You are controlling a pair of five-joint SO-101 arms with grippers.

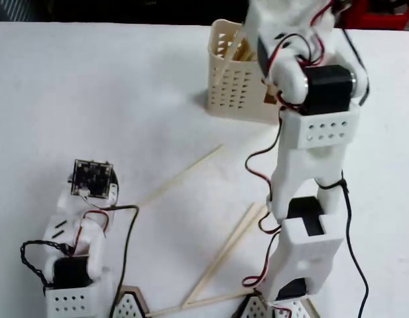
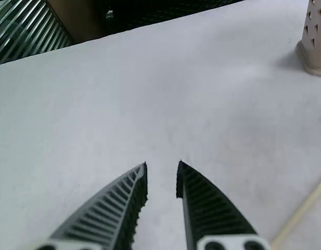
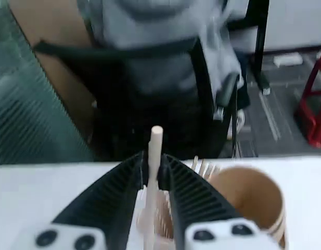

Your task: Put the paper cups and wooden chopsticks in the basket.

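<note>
Right gripper pinches one chopstick over the basket, with a paper cup inside it. Left gripper is slightly spread, holding nothing, low over the table. Loose chopsticks lie between the arms.

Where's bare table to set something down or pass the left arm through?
Widest bare patch: the white table left of the cream perforated plastic basket, beyond the left gripper. A narrower strip lies right of the right arm. Crowded: between the arms, where loose wooden chopsticks cross, and over the basket, where the right gripper holds a chopstick.
</note>
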